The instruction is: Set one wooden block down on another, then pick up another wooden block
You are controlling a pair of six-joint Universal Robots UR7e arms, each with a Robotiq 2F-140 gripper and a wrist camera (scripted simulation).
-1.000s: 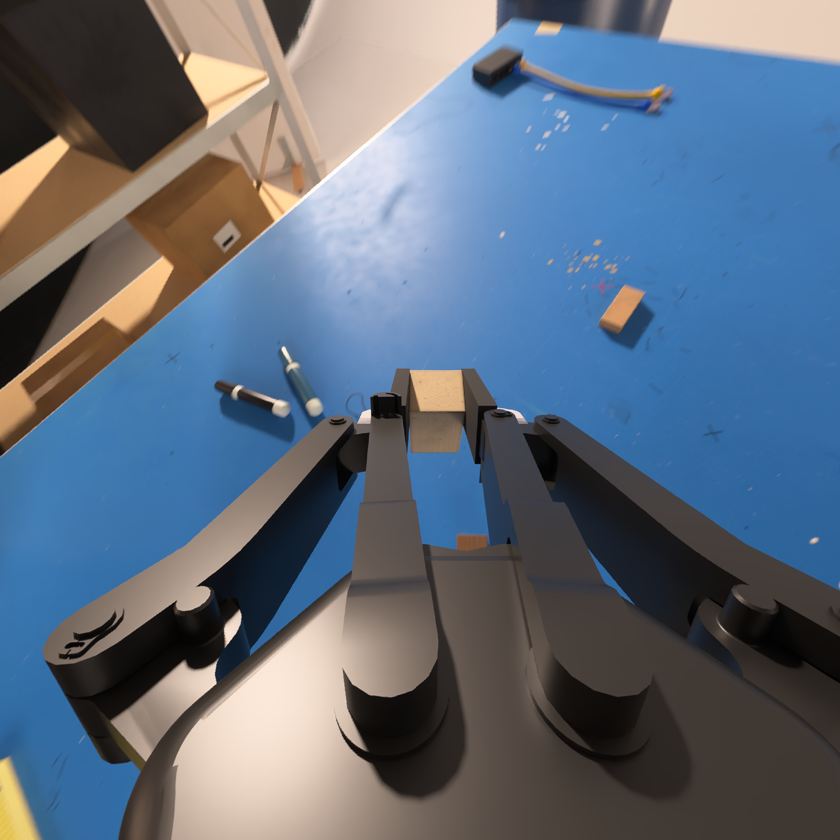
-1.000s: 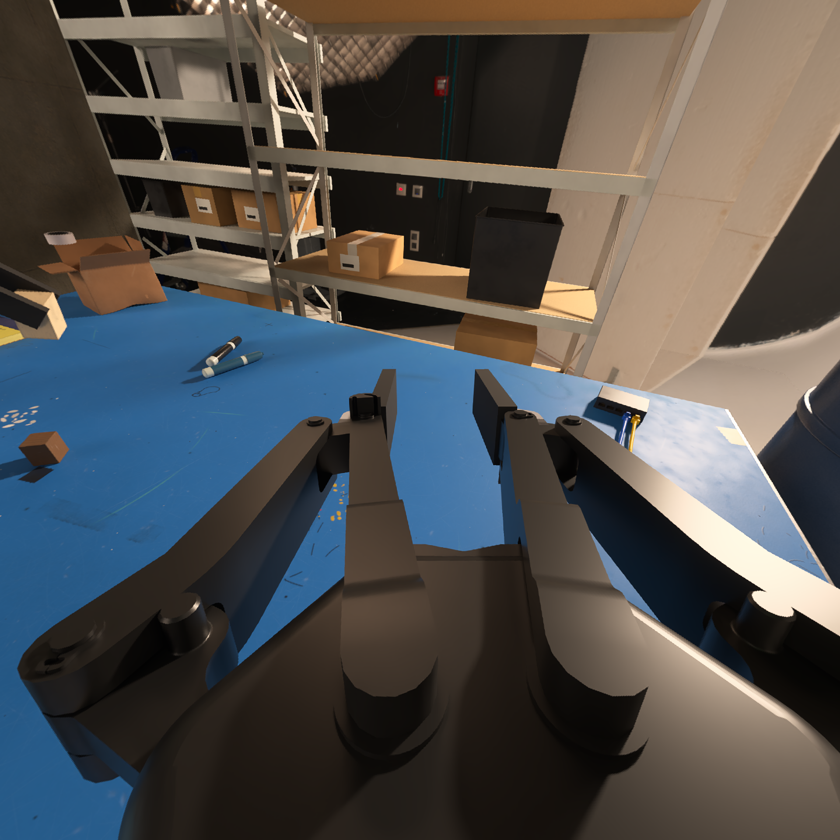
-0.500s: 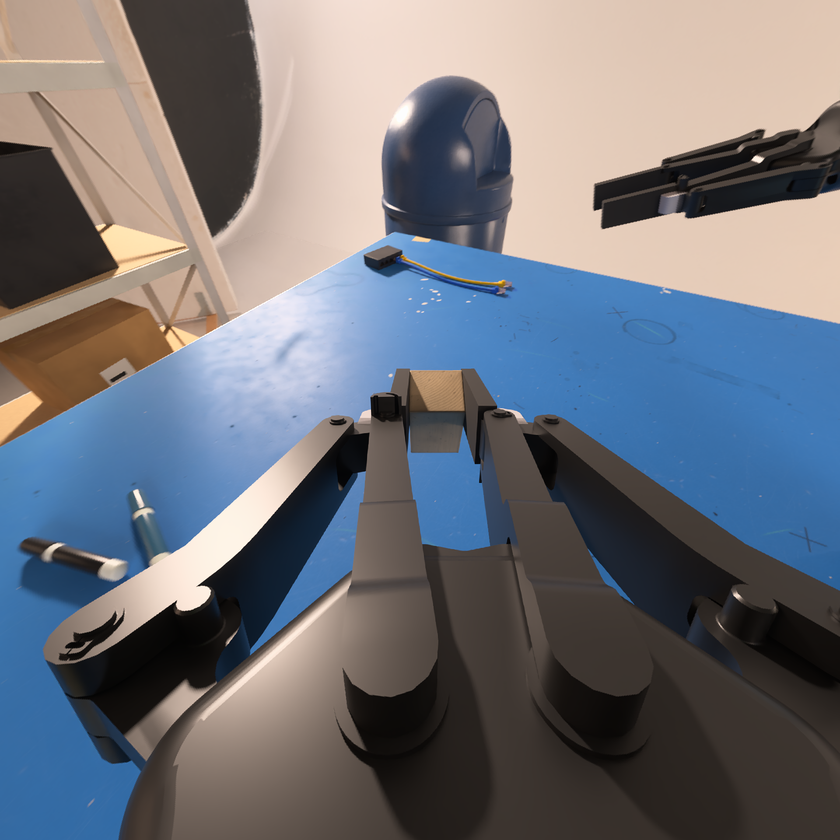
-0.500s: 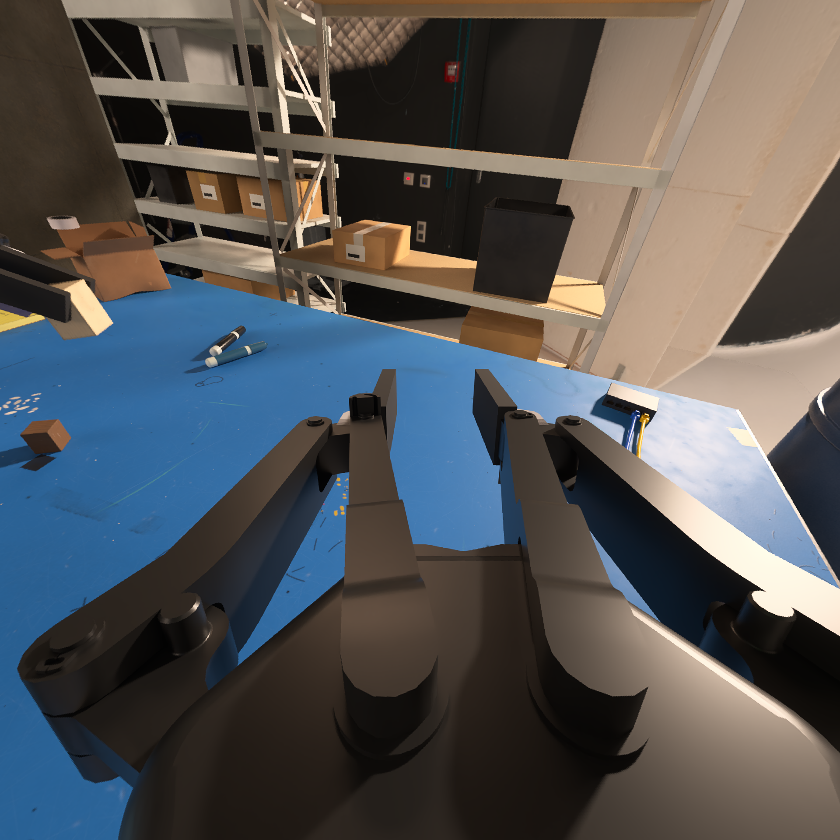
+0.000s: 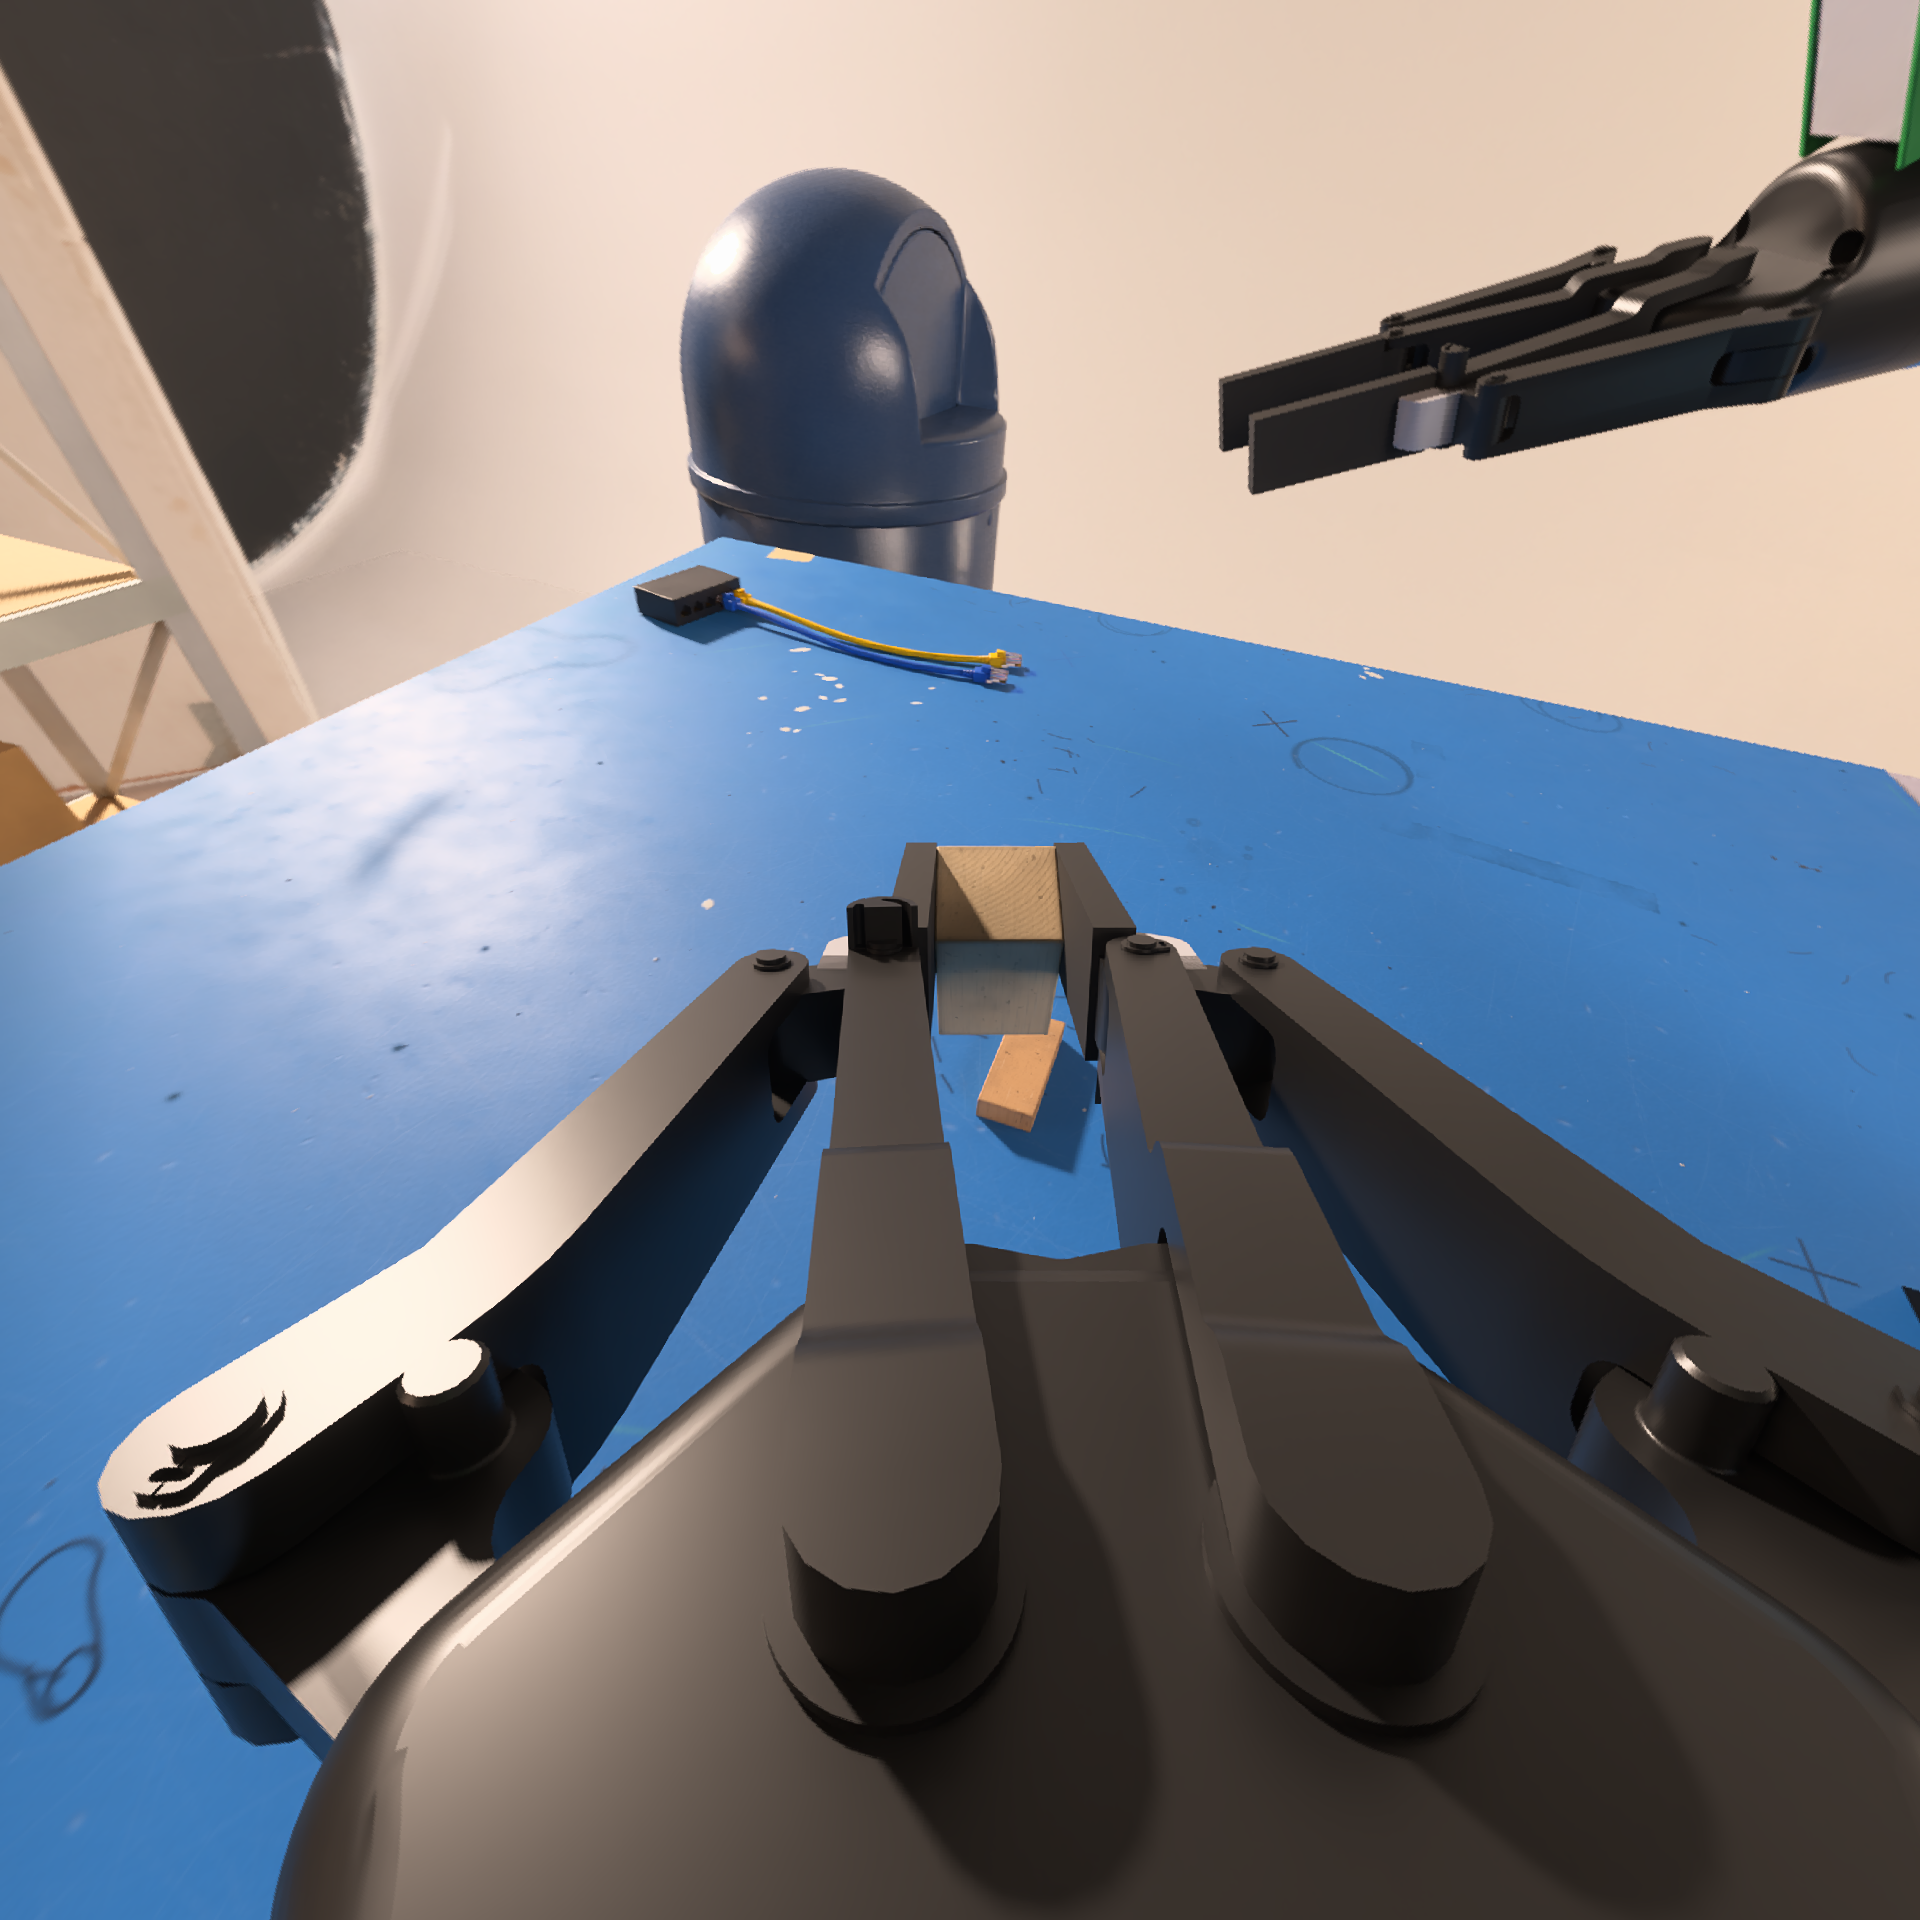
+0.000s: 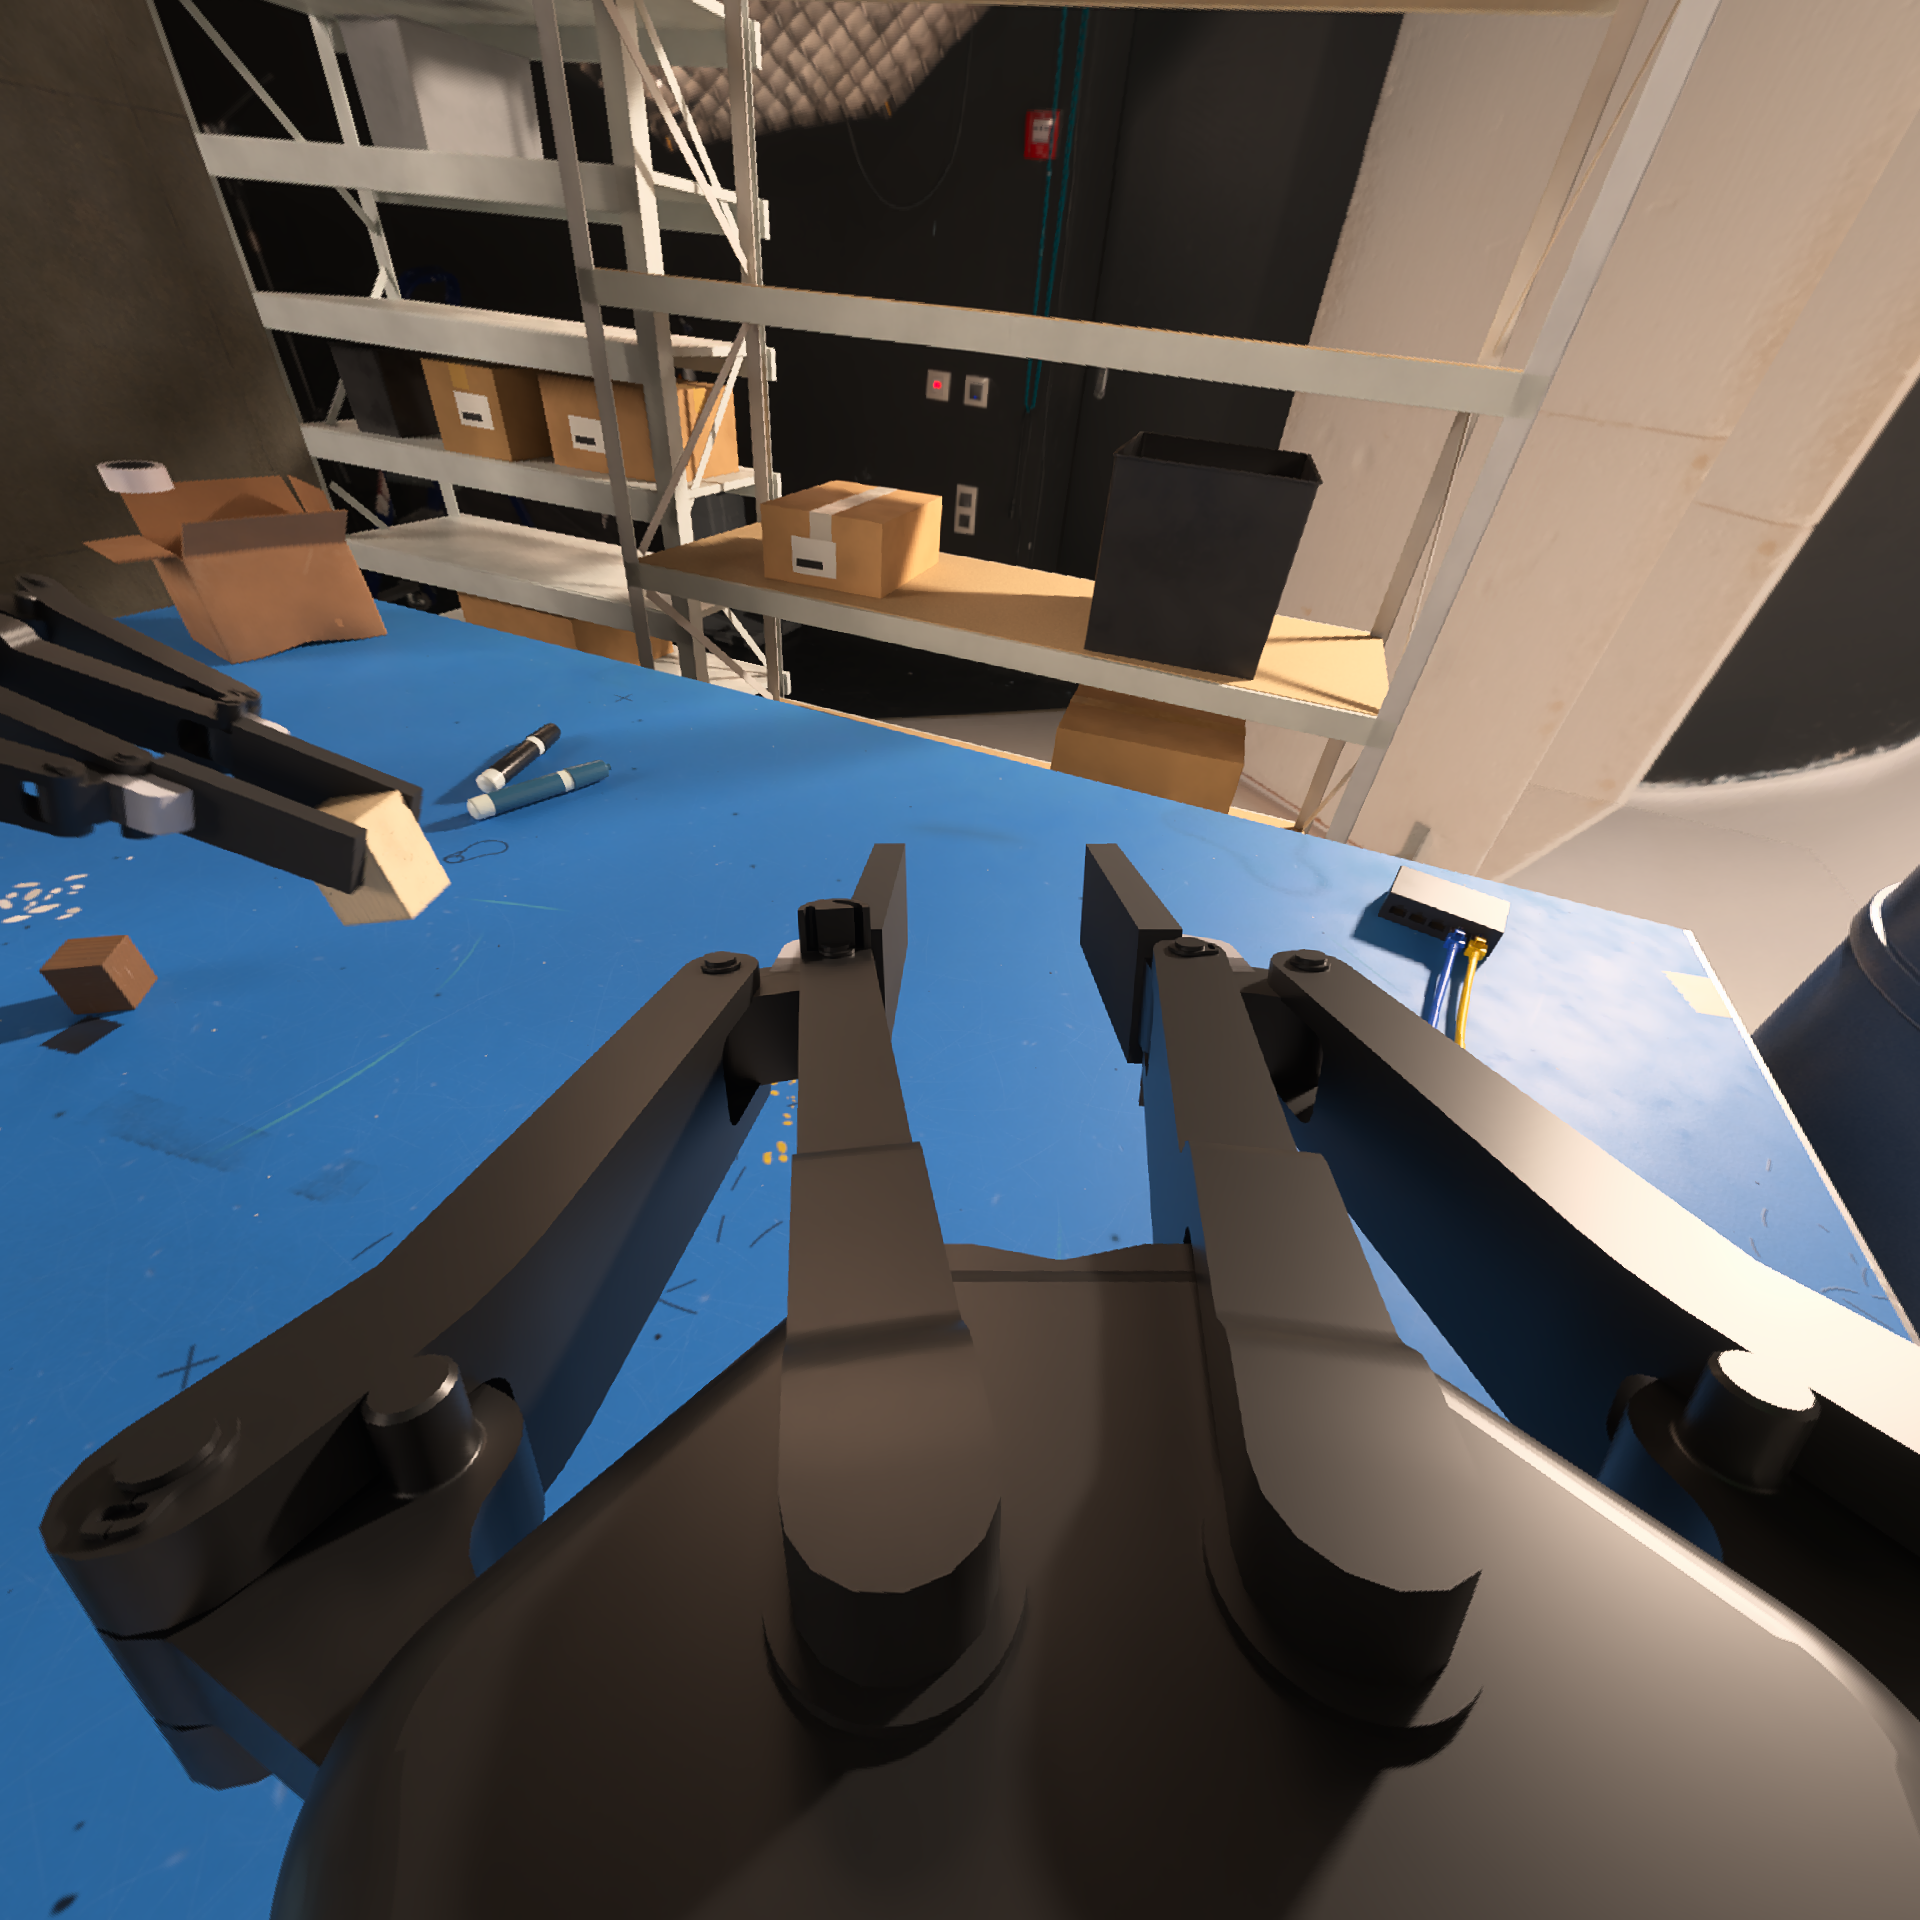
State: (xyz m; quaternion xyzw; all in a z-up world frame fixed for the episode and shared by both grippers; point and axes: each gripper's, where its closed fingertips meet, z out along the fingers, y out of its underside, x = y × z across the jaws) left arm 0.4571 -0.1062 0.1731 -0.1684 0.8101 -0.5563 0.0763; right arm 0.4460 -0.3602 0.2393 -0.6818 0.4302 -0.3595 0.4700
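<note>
1. The left gripper (image 5: 995, 914) is clamped on a pale wooden block (image 5: 997, 896), held above the blue table (image 5: 468, 935), its end grain facing the camera.
2. Below it a flat wooden block (image 5: 1020, 1073) lies on the table, its long axis running away and slightly rightward.
3. A small brown block (image 6: 99, 972) sits well apart.
4. The right gripper (image 6: 992, 914) hovers with its fingers apart, holding nothing.
</note>
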